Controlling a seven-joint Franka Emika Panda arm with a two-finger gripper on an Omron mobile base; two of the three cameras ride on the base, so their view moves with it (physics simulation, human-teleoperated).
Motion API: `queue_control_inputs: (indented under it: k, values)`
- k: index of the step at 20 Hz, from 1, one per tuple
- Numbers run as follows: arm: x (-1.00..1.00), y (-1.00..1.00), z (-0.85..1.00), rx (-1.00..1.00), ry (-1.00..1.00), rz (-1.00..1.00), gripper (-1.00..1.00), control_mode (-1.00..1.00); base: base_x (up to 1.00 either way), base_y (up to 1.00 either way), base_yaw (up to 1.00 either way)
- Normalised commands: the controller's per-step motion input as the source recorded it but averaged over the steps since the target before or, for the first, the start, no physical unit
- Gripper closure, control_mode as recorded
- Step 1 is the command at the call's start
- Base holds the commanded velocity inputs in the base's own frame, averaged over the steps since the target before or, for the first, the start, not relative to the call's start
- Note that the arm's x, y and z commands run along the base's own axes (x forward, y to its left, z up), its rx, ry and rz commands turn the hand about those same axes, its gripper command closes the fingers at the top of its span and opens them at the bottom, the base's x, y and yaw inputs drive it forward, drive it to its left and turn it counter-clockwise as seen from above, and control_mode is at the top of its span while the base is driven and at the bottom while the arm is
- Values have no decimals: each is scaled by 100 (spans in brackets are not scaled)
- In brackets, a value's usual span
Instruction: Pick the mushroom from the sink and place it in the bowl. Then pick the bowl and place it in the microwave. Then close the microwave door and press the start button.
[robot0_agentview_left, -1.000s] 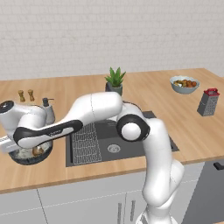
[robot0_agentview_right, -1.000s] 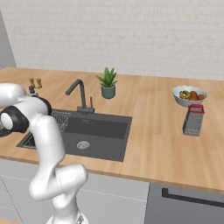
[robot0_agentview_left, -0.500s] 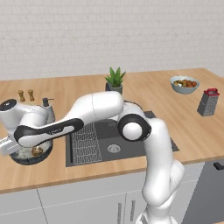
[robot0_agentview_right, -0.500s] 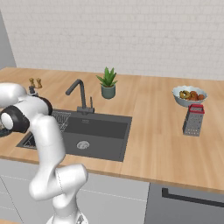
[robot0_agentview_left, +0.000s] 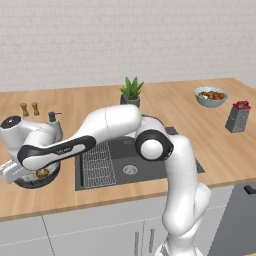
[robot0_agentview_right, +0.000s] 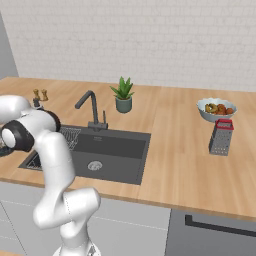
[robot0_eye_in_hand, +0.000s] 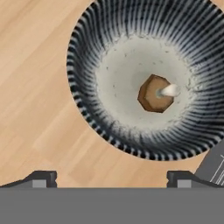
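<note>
A pale brick wall is seen behind a long wooden bench with grey cabinet fronts below it. At the bench's left end, near the front edge, the bowl is set, with the mushroom lying upside down at the middle of the pale speckled inside, stem pointing away from the cap. The pincer is held above the bowl's near rim with its jaws spread wide and nothing between them; the mushroom is judged already delivered. Behind the bowl, small shakers and a dispenser are seen toward the back edge. Just to the right, the sink is sunk into the bench, its wire rack on the left side and the drain at the middle, with a potted plant behind it. Toward the right end a light-blue bowl of food and a box grater are placed. The bowl is judged rigid, smooth-glazed and fairly weighty, so a grip across its rim wall, one finger inside and one outside, is suggested, with the bowl kept level so that the light mushroom is not rolled out.
</note>
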Motion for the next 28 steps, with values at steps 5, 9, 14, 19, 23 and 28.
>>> queue_control_inputs:
  k: [5, 9, 14, 19, 23, 28]
  values:
    - [3, 0, -9, -7, 3, 7, -100, -100, 0, 0, 0]
    - [39, 0, -1, -6, 4, 5, -100, -100, 0, 0, 0]
    - [41, 1, -8, -7, 3, 9, -100, -100, 0, 0, 0]
    - [9, 21, -16, -10, 1, 9, -100, -100, 0, 0, 0]
    - [-30, 22, 0, -8, 0, 6, -100, -100, 0, 0, 0]
    - [-18, 9, 0, -6, 0, 4, -100, -100, 0, 0, 0]
